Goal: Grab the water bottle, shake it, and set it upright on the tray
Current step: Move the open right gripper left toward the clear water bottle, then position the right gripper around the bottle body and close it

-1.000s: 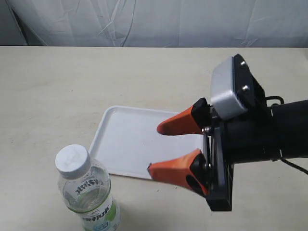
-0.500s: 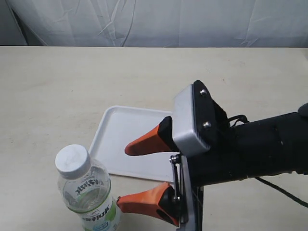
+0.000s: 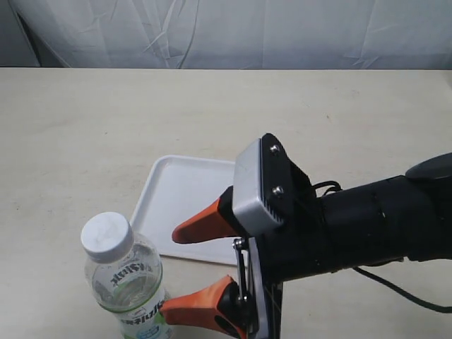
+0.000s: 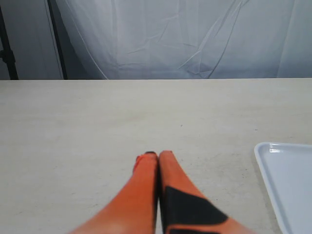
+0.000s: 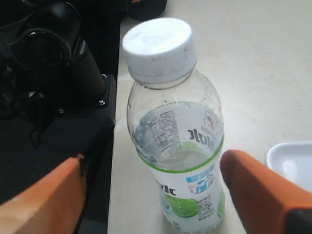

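**View coverage.** The exterior view shows the right hand (image 3: 170,272), the water bottle (image 3: 127,282), the tray (image 3: 176,205) and the desk (image 3: 85,127) together. It does not show the left hand (image 4: 156,155), which appears only in the left wrist view. That view also shows one rounded corner of the tray but not the bottle. Only the right wrist view shows the bottle's label (image 5: 187,161) close up and the liquid level inside, with a dark machine base beyond the desk edge.

**Hand state.**
- Right hand: spread wide and holding nothing. In the right wrist view the bottle is framed between its two fingers (image 5: 258,190). A clear gap separates one finger from the bottle. The other lies close to the label, and contact cannot be confirmed.
- Left hand: fingers pressed together with nothing between them, above bare desk beside the tray.

**Task item position.** The bottle stands upright on the desk, just outside one corner of the tray and off its rim.

**Materials and shapes.**
- Bottle: clear plastic with a rounded shoulder, a white ribbed screw cap (image 3: 106,235) and a green-and-white label.
- Tray: flat white plastic, rectangular, with a low raised rim.
- Fingers: orange and tapered.
- Desk: pale and matte.
- Backdrop: creased white cloth (image 3: 212,32).
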